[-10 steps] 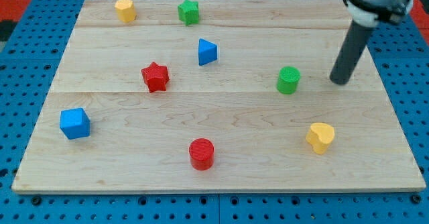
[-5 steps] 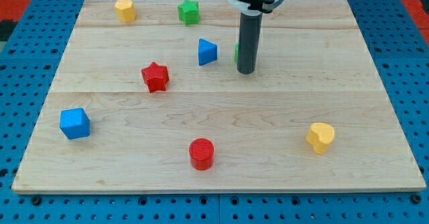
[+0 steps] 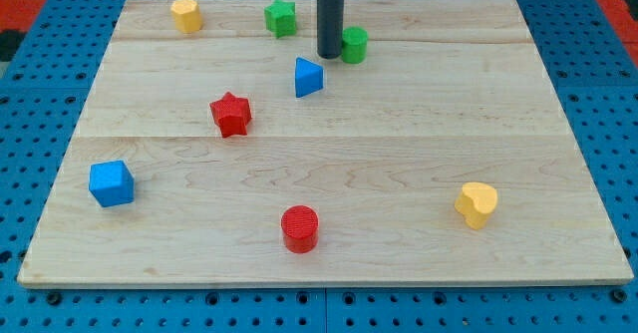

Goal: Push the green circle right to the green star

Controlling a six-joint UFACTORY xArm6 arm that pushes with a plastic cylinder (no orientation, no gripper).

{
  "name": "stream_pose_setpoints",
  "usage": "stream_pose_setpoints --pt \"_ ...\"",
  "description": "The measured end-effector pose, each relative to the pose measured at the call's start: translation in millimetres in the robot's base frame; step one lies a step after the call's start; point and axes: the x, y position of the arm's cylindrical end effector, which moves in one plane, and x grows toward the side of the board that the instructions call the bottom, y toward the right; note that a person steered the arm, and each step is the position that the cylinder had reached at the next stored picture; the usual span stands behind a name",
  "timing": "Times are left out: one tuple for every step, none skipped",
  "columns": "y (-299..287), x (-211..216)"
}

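The green circle (image 3: 354, 45) sits near the view's top, a little right of the middle, on the desk (image 3: 419, 173). It is a short round cylinder standing upright with its flat face up, so it has no long axis across the desk and points no particular way. No writing or label can be read on it.

My tip (image 3: 330, 54) is just beside its left side, touching or nearly so; I cannot tell which. The rod rises straight from there and leaves the view at the top. There is no pincer on this arm, only the rod, so nothing is spread or pinching.

The green star (image 3: 281, 18) lies left of the rod, slightly higher in the view, so the rod stands between the star and the circle. Its points cannot be made out clearly.

A blue triangle (image 3: 307, 77) lies just below my tip. A red star (image 3: 231, 114) is further down and left. A yellow block (image 3: 185, 15) rests near the top left corner, its shape unclear. A blue cube (image 3: 111, 183) is at the left edge, a red circle (image 3: 299, 228) near the bottom middle, and a yellow heart (image 3: 477, 204) at the lower right.
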Motion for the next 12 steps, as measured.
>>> stream_pose_setpoints --pt "-0.2 7.4" --pt "1.1 22.5" --pt "1.7 20.9" --pt "11.0 16.6" --pt "15.2 15.1" --pt "15.2 10.5" --pt "15.1 10.5" --pt "3.3 10.5" --pt "-2.2 11.1" --pt "-0.2 35.2" --pt "1.1 30.5" --pt "15.4 15.1"
